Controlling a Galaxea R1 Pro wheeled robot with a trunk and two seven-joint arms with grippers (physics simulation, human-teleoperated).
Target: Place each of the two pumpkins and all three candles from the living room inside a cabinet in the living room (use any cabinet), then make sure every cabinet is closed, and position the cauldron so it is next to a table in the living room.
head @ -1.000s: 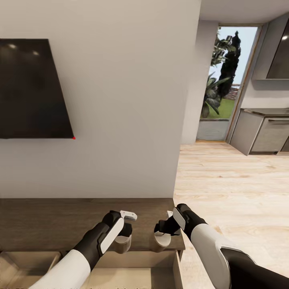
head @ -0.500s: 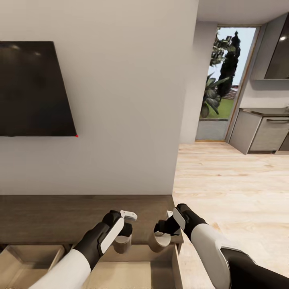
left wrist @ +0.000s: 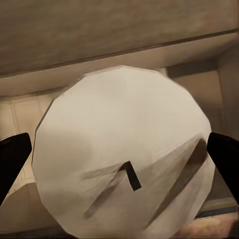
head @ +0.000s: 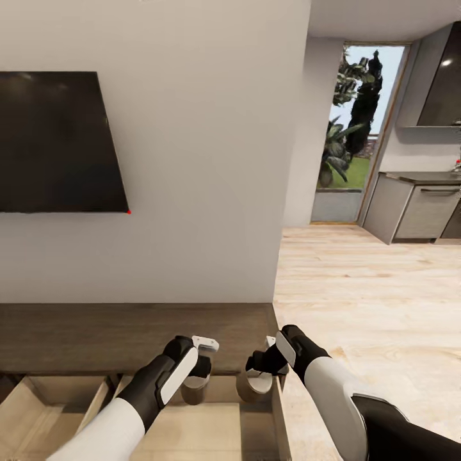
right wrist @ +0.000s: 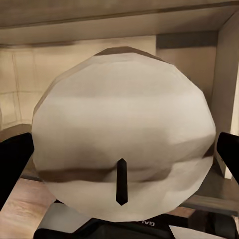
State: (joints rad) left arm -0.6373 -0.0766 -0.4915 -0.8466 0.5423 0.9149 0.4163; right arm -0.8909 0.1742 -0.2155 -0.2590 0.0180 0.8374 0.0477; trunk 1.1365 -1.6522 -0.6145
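The long dark-brown cabinet (head: pixel 128 336) runs along the wall below me, with two pale-lined drawers (head: pixel 211 435) pulled open at its front. My left gripper (head: pixel 197 378) is shut on a pale candle (head: pixel 194 390), hanging over the right-hand open drawer. My right gripper (head: pixel 259 374) is shut on a second candle (head: pixel 251 387) over that drawer's right end. In the left wrist view the candle's top and wick (left wrist: pixel 130 175) sit between the dark fingertips (left wrist: pixel 12 159). The right wrist view gives the same sight of the other candle (right wrist: pixel 124 149). No pumpkins are in view.
A black television (head: pixel 57 141) hangs on the white wall above the cabinet. Right of the wall's corner, light wooden floor (head: pixel 371 301) leads to a glass door (head: pixel 355 128) and grey kitchen cupboards (head: pixel 422 211). The left open drawer (head: pixel 45 410) looks bare.
The whole view has shifted as the robot backed off from the cabinet. Both held candles, earlier over the cabinet's top edge, now hang over the open drawer. The grips are unchanged.
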